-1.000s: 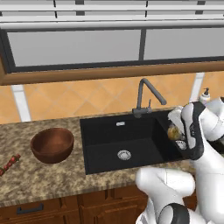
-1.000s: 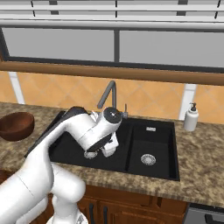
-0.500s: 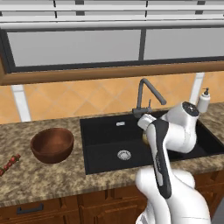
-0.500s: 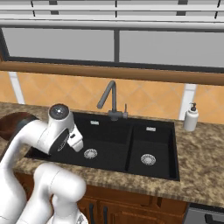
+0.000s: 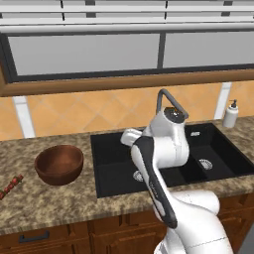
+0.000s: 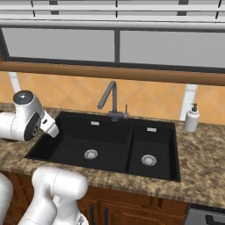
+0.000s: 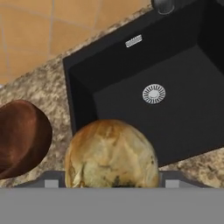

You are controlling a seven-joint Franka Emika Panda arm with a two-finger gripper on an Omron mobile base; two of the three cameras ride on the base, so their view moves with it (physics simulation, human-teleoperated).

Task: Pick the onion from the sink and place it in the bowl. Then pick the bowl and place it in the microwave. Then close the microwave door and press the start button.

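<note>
The onion (image 7: 111,153), a pale yellowish-brown bulb, sits between the fingers of my gripper (image 7: 112,181), which is shut on it. It hangs above the front left corner of the black sink (image 7: 175,109), over the counter edge. The reddish-brown wooden bowl (image 7: 19,140) lies just to the left of the onion and lower down. From the base, the bowl (image 5: 59,163) stands on the granite counter left of the sink (image 5: 114,168), and my hand (image 6: 47,127) is over the sink's (image 6: 110,145) left rim. The microwave and its door are out of view.
A grey curved faucet (image 6: 110,99) rises behind the sink, and a white soap dispenser (image 6: 192,118) stands at its right. A small red item (image 5: 11,186) lies on the counter left of the bowl. Wooden drawers (image 5: 44,237) run below the counter.
The arm has swung left from the right basin across the sink, carrying the onion towards the bowl side.
</note>
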